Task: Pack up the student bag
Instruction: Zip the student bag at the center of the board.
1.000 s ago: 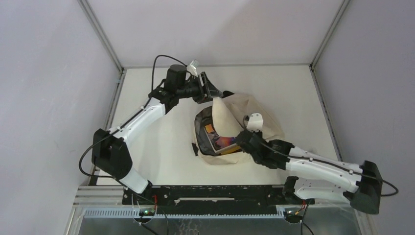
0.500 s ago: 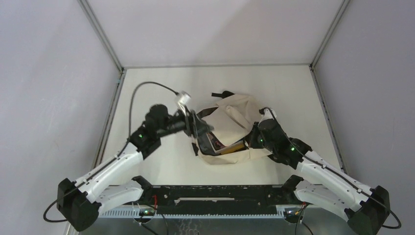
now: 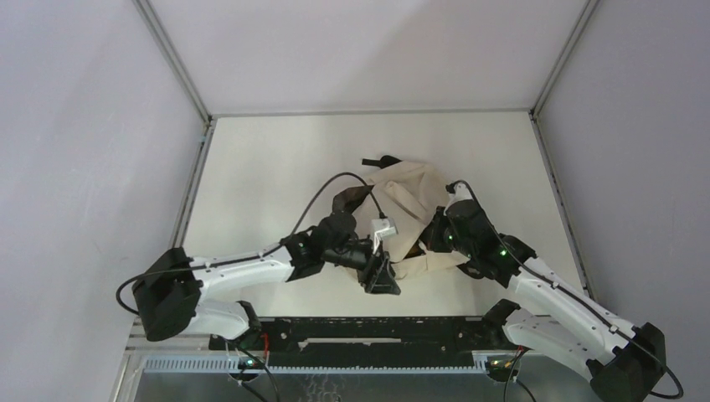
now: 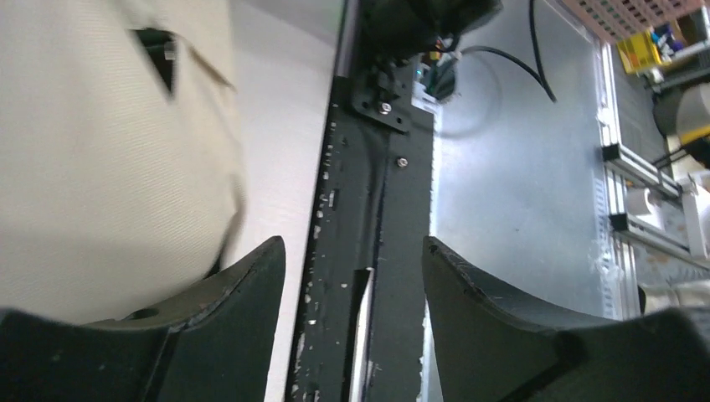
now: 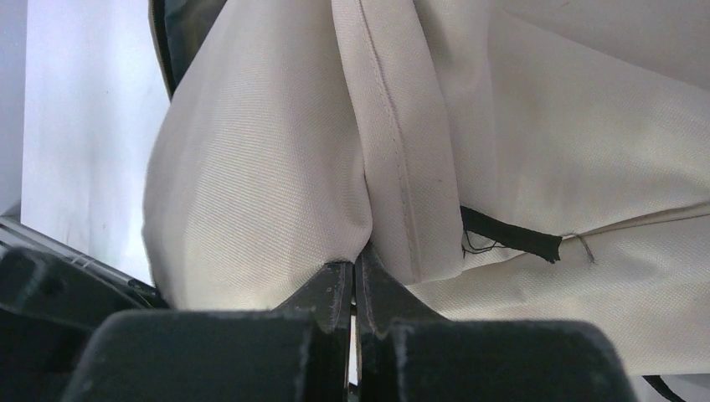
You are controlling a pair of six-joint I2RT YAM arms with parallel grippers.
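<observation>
so the right gripper [image 5: 353, 266] pinches a fold of the student bag [image 3: 410, 197], left gripper [image 4: 352, 251] gapes wide (nothing in it) by the near edge of the table [image 3: 251, 167]

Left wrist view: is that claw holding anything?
No, the left gripper has its fingers apart with nothing between them.

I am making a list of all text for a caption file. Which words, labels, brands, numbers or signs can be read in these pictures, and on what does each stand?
No text can be read in any view.
Bag: plain cloth, no print shows.
Black tag on the bag: blurred, cannot be read.
Yellow items at the top right of the left wrist view: too small to read.
</observation>
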